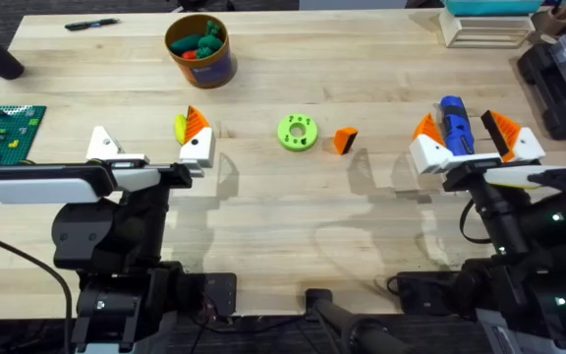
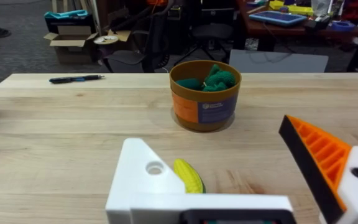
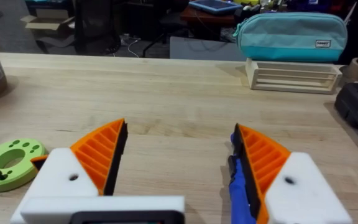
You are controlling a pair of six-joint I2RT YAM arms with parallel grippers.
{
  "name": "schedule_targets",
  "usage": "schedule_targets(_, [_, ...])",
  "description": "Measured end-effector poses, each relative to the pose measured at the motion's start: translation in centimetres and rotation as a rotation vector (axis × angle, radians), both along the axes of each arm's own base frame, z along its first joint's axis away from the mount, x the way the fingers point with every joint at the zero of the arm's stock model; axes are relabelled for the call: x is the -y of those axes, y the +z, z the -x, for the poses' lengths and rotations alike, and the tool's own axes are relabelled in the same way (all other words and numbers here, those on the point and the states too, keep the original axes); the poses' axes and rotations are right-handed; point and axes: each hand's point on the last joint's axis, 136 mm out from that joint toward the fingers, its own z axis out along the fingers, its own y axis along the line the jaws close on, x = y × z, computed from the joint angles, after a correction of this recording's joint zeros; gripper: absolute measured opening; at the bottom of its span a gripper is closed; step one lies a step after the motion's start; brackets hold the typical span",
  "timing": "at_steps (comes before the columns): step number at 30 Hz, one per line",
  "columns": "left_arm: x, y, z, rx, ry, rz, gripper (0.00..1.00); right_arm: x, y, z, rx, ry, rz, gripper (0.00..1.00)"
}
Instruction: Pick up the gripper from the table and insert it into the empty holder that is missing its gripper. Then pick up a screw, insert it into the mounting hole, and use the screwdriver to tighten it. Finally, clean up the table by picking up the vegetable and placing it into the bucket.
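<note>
Even, bright light from above; I saw no harsh glare.
The table [image 1: 293, 206] carried soft shadows; I found both wrist views crisp in the foreground, the rooms behind slightly soft and dimmer.

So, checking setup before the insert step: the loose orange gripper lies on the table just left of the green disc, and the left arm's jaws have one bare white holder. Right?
Not quite. The overhead view shows the gripper lying just right of the green disc, not left of it. The rest holds: on the left arm, one holder is bare white, with no orange pad.
</note>
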Motion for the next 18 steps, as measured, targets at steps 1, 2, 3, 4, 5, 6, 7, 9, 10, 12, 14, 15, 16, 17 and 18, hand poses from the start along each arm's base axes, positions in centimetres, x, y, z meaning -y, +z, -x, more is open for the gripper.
schedule_targets(1, [0.0,0.0,0.0,0.0,0.0,-0.002,0.925,0.0,0.0,0.0,0.0,0.0,0.0,0.993])
schedule_targets(2, [0.0,0.0,0.0,-0.001,0.0,-0.002,0.926,0.0,0.0,0.0,0.0,0.0,0.0,0.993])
schedule_targets(3, [0.0,-0.1,0.0,-0.003,0.0,-0.002,0.926,0.0,0.0,0.0,-0.002,0.0,0.0,0.993])
schedule_targets(4, [0.0,-0.1,0.0,-0.004,0.0,-0.003,0.927,0.0,-0.1,0.0,-0.003,0.0,0.0,0.993])
schedule_targets(5, [0.0,-0.1,0.0,-0.003,0.0,-0.003,0.927,0.0,-0.1,0.0,-0.003,0.0,0.0,0.993])
schedule_targets(6, [0.0,-0.1,0.0,-0.003,0.0,-0.003,0.927,0.0,-0.1,0.0,-0.002,0.0,0.0,0.993])
schedule_targets(7, [0.0,-0.1,0.0,-0.004,0.0,-0.005,0.926,0.0,0.0,0.0,-0.002,0.0,0.0,0.993])
schedule_targets(9, [0.0,-0.1,0.0,-0.004,0.0,-0.007,0.926,0.0,0.0,0.0,-0.002,0.0,-0.002,0.993])
schedule_targets(10, [0.0,-0.1,0.0,-0.004,0.001,-0.01,0.927,0.0,0.0,0.0,-0.001,0.001,-0.004,0.993])
schedule_targets(12, [0.0,-0.2,0.0,-0.008,0.001,-0.02,0.927,-0.1,0.0,0.0,-0.001,0.003,-0.006,0.993])
schedule_targets(14, [0.0,-0.3,0.0,-0.012,0.001,-0.026,0.926,-0.1,0.0,0.0,-0.002,0.003,-0.01,0.993])
schedule_targets(15, [0.0,-0.4,0.0,-0.02,0.001,-0.028,0.927,-0.1,-0.1,0.0,-0.004,0.002,-0.015,0.993])
schedule_targets(16, [0.0,-0.8,0.1,-0.037,0.001,-0.029,0.927,-0.1,-0.1,0.0,-0.006,0.001,-0.02,0.993])
schedule_targets(17, [0.0,-1.2,0.1,-0.059,0.001,-0.03,0.927,-0.1,-0.1,0.0,-0.01,0.001,-0.026,0.993])
schedule_targets(18, [-0.1,-1.4,0.3,-0.081,0.002,-0.032,0.927,-0.1,-0.2,0.1,-0.019,0.0,-0.032,0.994])
